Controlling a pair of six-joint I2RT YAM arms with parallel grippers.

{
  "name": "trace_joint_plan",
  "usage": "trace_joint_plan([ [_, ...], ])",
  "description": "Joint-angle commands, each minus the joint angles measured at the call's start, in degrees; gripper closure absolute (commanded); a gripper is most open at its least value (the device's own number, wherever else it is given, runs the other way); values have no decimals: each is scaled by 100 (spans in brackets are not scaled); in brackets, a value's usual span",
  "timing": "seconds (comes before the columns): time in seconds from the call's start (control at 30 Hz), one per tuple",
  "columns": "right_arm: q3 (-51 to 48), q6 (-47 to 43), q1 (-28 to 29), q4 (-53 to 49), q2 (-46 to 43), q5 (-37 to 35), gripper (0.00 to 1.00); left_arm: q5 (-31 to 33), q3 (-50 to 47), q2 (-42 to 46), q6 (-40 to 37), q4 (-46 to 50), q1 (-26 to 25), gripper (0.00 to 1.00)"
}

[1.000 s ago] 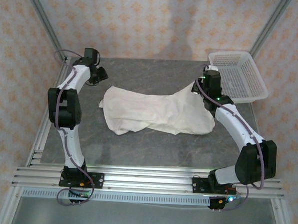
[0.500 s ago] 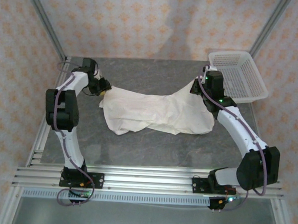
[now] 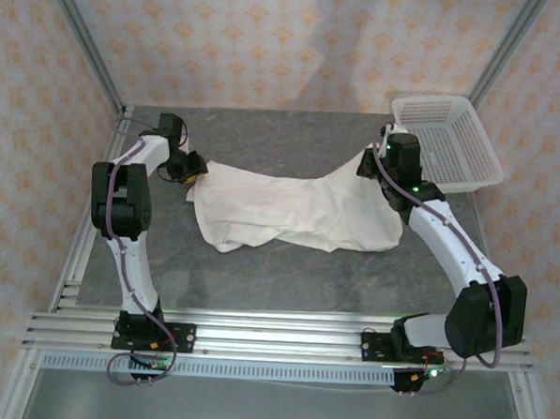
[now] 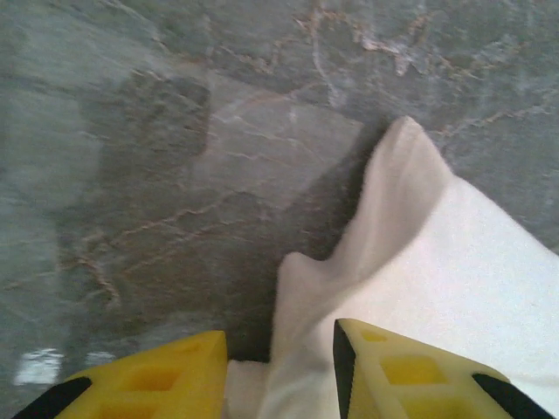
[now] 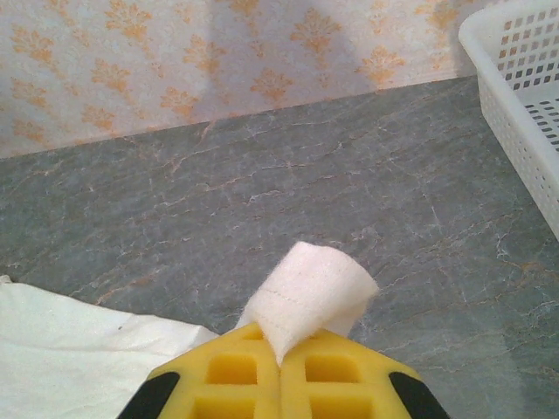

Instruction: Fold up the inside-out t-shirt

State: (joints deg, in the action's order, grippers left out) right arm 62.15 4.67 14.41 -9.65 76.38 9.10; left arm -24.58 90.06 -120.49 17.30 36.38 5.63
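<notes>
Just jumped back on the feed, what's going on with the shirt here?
Both arms are at the far corners of the white t-shirt, which lies crumpled on the table, unfolded. The right end effector is shut on a bit of hem near the basket, holding that corner up. The left end effector has its jaws apart astride the opposite edge, not yet clamped.
</notes>
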Motion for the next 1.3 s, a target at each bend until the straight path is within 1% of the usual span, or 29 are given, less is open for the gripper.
trace_joint_plan([
  [0.0,8,34,-31,-54,-88,66,100,360,134,198,-253,117,0,62],
  [0.23,43,35,-31,-62,-33,113,100,-382,29,46,-106,-278,-11,64],
  [0.3,47,46,-26,-63,-6,111,100,-425,46,51,-113,-307,-25,68],
  [0.37,60,59,-18,-78,15,123,100,-434,73,58,-129,-307,-27,76],
  [0.43,77,76,-18,-90,29,144,100,-419,73,69,-124,-316,-27,81],
  [0.5,95,83,-26,-98,41,145,100,-429,90,47,-125,-307,-28,83],
  [0.67,131,87,-20,-111,57,140,100,-608,90,-1,-109,-335,-52,82],
  [0.83,138,112,-25,-131,67,165,100,-579,107,-26,-113,-320,-71,82],
  [0.9,139,104,-18,-145,59,162,100,-592,117,-28,-113,-314,-76,88],
  [0.97,165,103,-18,-167,23,147,100,-617,108,52,-94,-350,-72,98],
  [1.0,187,120,-25,-184,-12,131,100,-634,93,152,-68,-371,-71,100],
  [1.07,258,159,-18,-202,-125,109,100,-636,91,464,-12,-369,-73,100],
  [1.13,419,184,-22,-219,-325,85,100,-640,177,1001,68,-288,-73,100],
  [1.2,694,182,-26,-248,-563,-42,100,-619,443,1649,160,-70,-38,100],
  [1.27,1103,14,-35,-254,-824,-261,100,-603,955,2216,259,249,41,100],
])
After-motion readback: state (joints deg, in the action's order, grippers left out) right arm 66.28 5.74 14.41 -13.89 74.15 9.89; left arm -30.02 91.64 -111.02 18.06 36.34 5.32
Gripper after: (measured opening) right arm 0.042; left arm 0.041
